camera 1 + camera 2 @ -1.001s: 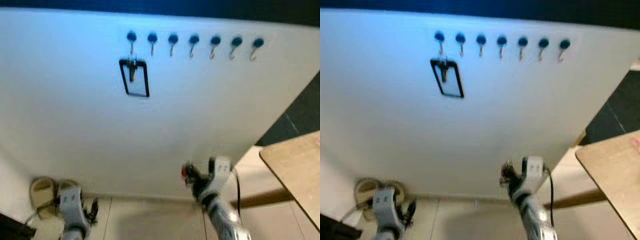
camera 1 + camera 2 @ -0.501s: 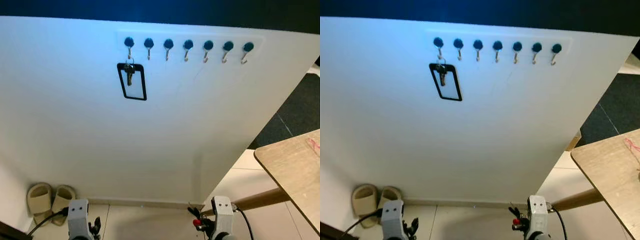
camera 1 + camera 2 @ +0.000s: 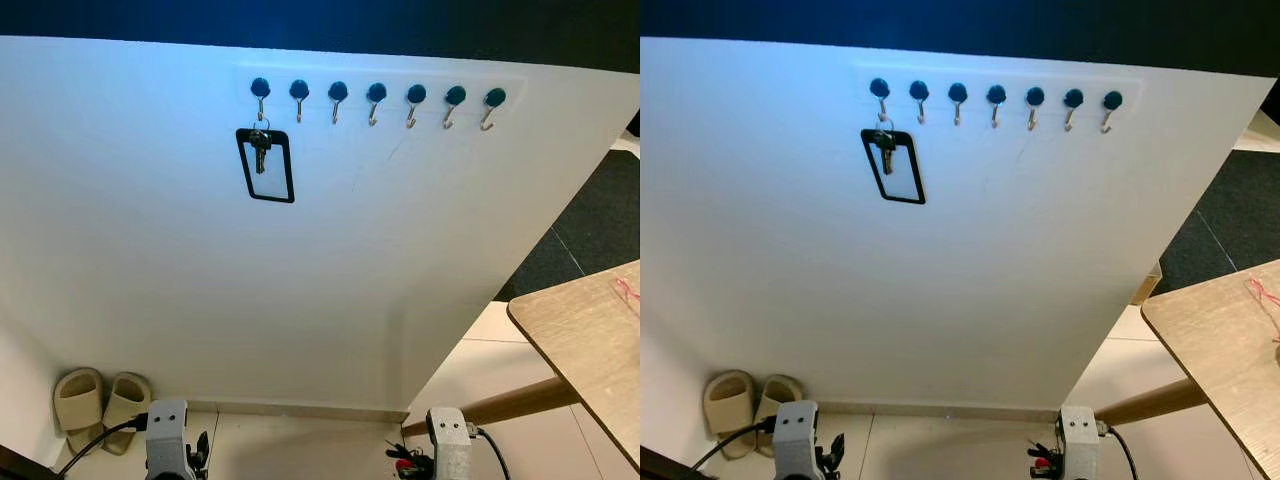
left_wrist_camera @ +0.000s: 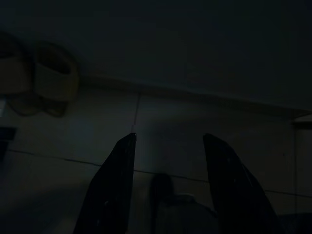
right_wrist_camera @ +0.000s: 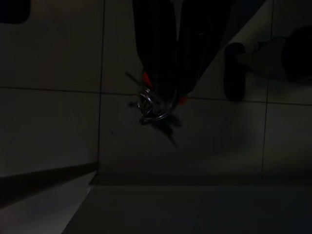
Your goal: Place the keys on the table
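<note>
Since our right gripper (image 5: 168, 92) hangs low over the floor tiles, fingers pinched on the keys (image 5: 152, 108) with their red tag, we carry them safely; our left gripper (image 4: 168, 183) idles, fingers spread; beyond, slippers (image 3: 100, 400) rest by the wall; the wooden table (image 3: 590, 340), our target, stands rightward; hooks (image 3: 375, 98) hold a badge holder (image 3: 266, 165).

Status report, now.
Right gripper shut on keys, low over floor. Left gripper open, idle. Table off to the right. Nothing between.
</note>
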Available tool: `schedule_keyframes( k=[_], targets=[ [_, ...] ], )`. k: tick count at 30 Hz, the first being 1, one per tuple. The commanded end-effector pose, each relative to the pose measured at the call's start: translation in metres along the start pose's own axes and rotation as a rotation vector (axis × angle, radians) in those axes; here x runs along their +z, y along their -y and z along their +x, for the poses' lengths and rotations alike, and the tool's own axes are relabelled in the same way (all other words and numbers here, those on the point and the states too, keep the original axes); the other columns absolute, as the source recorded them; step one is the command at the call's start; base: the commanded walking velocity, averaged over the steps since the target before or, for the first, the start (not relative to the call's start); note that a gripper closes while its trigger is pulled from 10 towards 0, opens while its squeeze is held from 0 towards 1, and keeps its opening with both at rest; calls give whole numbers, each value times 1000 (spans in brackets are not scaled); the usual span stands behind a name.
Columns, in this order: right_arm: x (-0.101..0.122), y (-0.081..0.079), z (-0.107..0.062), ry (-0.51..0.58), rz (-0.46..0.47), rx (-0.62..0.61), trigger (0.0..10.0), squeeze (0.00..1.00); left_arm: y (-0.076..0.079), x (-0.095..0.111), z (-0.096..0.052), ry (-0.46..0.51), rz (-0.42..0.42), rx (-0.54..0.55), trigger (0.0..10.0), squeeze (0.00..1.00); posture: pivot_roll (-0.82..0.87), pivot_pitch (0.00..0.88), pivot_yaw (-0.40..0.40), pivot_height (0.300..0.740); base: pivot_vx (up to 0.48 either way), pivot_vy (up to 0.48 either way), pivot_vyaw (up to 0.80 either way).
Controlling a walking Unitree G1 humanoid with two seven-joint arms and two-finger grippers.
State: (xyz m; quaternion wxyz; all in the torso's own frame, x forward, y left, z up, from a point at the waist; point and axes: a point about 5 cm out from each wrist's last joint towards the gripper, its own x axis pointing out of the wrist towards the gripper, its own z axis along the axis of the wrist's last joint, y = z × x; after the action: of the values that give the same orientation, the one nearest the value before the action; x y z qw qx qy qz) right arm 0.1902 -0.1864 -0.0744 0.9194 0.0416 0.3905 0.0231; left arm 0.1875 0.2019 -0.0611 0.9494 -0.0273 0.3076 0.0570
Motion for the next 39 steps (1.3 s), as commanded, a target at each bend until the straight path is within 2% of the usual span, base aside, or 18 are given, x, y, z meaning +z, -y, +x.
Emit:
schedule_keyframes(
  k=[1,5,39],
  targets=[
    [-3,2,-1,-4,4,-17,10000,0,1,-6,-2,-14,7,-1,10000,0,47,80,-14,740,0,0,0],
    [-3,1,-1,-2,1,-15,10000,0,-1,-6,-2,-12,7,4,10000,0,47,81,-14,740,0,0,0],
    [-4,0,-1,5,-33,11,10000,0,-7,-4,-5,54,-4,8,10000,0,52,73,-17,740,0,0,-800]
  ],
)
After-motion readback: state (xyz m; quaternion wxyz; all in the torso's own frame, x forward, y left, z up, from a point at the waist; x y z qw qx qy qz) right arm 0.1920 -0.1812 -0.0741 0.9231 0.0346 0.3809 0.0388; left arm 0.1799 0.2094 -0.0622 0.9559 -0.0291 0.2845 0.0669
